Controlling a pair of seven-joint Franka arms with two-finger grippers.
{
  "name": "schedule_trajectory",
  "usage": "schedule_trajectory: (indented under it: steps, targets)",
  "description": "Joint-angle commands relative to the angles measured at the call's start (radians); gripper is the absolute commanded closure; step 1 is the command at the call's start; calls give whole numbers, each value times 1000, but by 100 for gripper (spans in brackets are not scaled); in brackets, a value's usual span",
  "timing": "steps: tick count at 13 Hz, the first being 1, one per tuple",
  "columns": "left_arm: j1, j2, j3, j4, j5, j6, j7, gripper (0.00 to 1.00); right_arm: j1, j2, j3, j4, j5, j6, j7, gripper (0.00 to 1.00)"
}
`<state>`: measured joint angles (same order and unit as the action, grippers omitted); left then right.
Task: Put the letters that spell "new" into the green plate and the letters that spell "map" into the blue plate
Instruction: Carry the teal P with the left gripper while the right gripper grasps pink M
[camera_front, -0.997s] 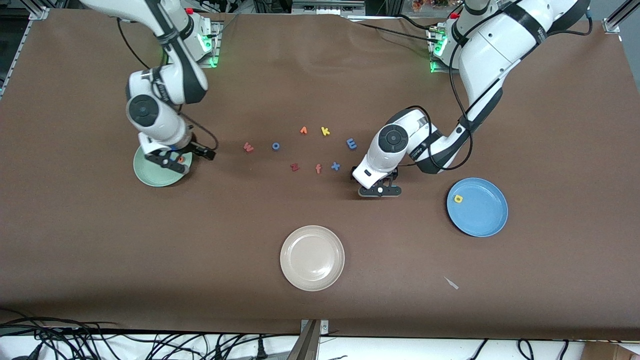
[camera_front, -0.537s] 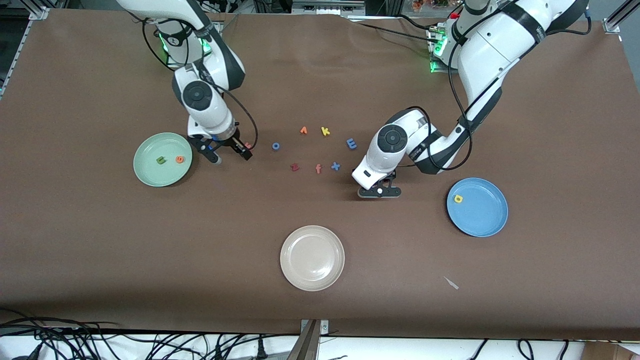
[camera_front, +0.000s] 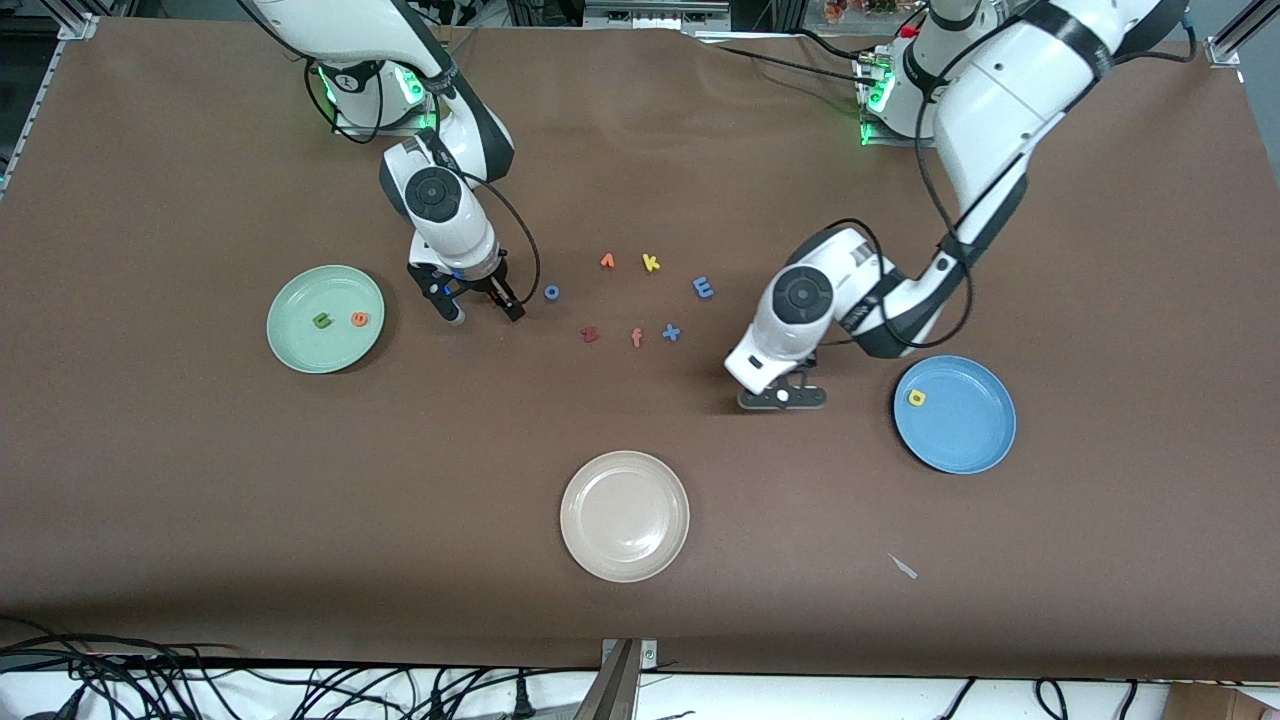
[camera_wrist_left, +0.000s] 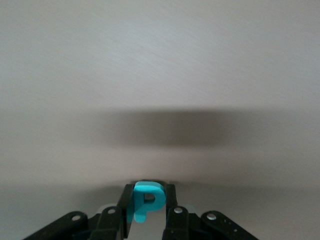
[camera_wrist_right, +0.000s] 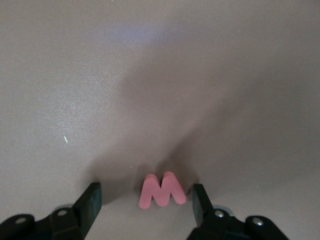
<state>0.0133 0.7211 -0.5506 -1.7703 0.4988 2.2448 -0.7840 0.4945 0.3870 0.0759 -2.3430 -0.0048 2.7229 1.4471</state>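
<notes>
1. So, the salmon "w" (camera_wrist_right: 162, 190) was hidden under the right gripper (camera_front: 482, 304) in the front view; only the right wrist view showed it, lying flat on the brown surface (camera_front: 200, 480) between the two fingers (camera_wrist_right: 88, 202), which stood apart on either side without touching it.
2. Same deal with the teal "p" (camera_wrist_left: 145, 200): out of sight from the front, but the left wrist view showed it pinched upright in the left gripper (camera_front: 783, 397), jaws clamped on it, up off the surface.
3. Right arm reached down from its base, wrist pointing at the surface between the green plate (camera_front: 290, 350) and the blue "o" (camera_front: 551, 292). Left arm was folded at the elbow, its gripper over bare surface just beside the blue plate (camera_front: 960, 440).
4. Counts: three plates, with the cream plate (camera_front: 625, 516) nearest the front camera. Green plate held two letters, green "n" (camera_front: 322, 321) and orange "e" (camera_front: 359, 319). Blue plate held one, yellow "a" (camera_front: 916, 398).
5. Loose in the middle: seven letters, including the blue "m" (camera_front: 703, 288), yellow "k" (camera_front: 651, 263) and blue "x" (camera_front: 671, 333).
</notes>
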Motion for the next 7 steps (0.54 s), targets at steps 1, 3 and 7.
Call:
schedule_trajectory:
  steps: [1,3,7]
  targets:
    - [115,-89,-22,-6,-46,-106,231,99,6,-4,-5,-4,3,11,4,21]
    - [195,-132,-22,-6,-57,-177,432,100,6,-8,-7,-4,3,8,3,27]
    - [330,-126,-17,-11,-48,-183,762,100,6,-16,-8,-4,2,3,-2,84]
